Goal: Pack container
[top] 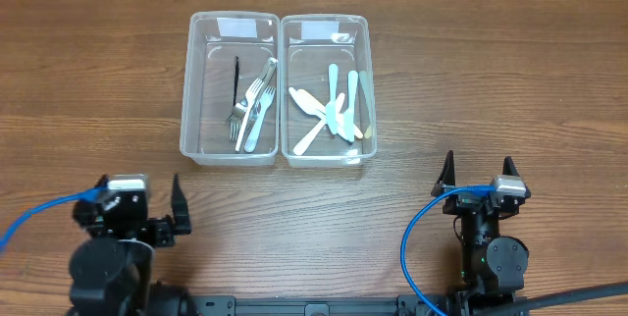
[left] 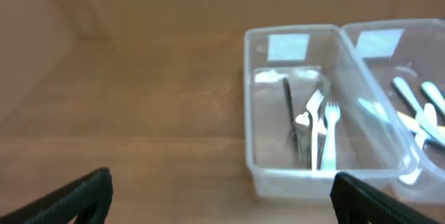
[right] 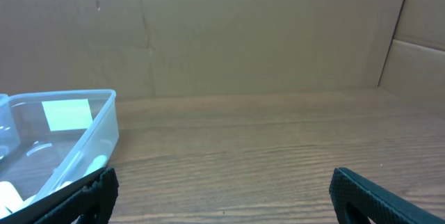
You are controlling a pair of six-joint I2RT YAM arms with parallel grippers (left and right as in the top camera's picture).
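Observation:
Two clear plastic containers stand side by side at the far middle of the table. The left container point(top: 186, 90) point(left: 245, 106) holds several forks point(top: 253, 110) point(left: 316, 128), white ones and a black one. Pale knives and spoons point(top: 329, 110) point(left: 417, 109) lie in the right container point(top: 371, 90) point(right: 94, 137). My left gripper point(top: 137, 198) point(left: 222, 203) is at the near left, open and empty. At the near right, my right gripper point(top: 479, 174) point(right: 222, 200) is also open and empty. Both are well short of the containers.
The wooden table point(top: 461, 80) stretches bare around the containers. A cardboard wall point(right: 264, 36) rises behind the table's far edge. Blue cables point(top: 412, 247) run from both arms near the front edge.

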